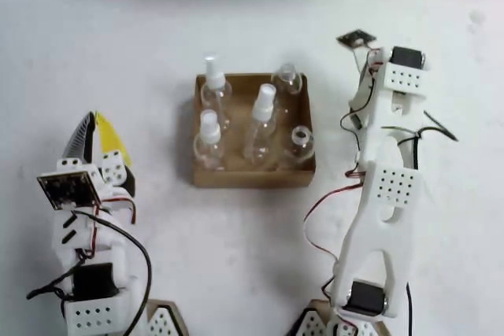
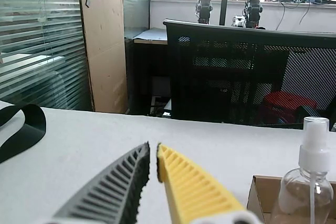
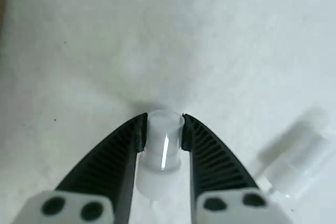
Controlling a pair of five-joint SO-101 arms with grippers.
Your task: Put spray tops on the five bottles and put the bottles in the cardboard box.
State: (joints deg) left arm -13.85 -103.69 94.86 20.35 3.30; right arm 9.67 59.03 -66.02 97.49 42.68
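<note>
- The right gripper [image 3: 163, 121] points straight down at the white table [image 1: 142, 53], its black fingers [image 3: 113, 163] pinching a clear spray top [image 3: 163, 150] that lies on its side.
- A second spray top [image 3: 296, 158] lies on its side on the table just beside the right gripper, apart from it.
- The right arm [image 1: 386, 186] stretches out long over the table, beside the cardboard box [image 1: 252, 175].
- The left gripper [image 2: 152, 153], one finger grey and one yellow, has its tips drawn together and holds nothing. It sits low over the table and is angled forward.
- The left arm [image 1: 87, 273] is folded back near the table's front edge, well apart from the box.
- Five clear bottles stand upright in the box. Three are capped with spray tops [image 1: 214, 88] [image 1: 209, 139] [image 1: 261, 120]. The two on the side nearer the right arm are open-necked [image 1: 287, 80] [image 1: 300, 141].
</note>
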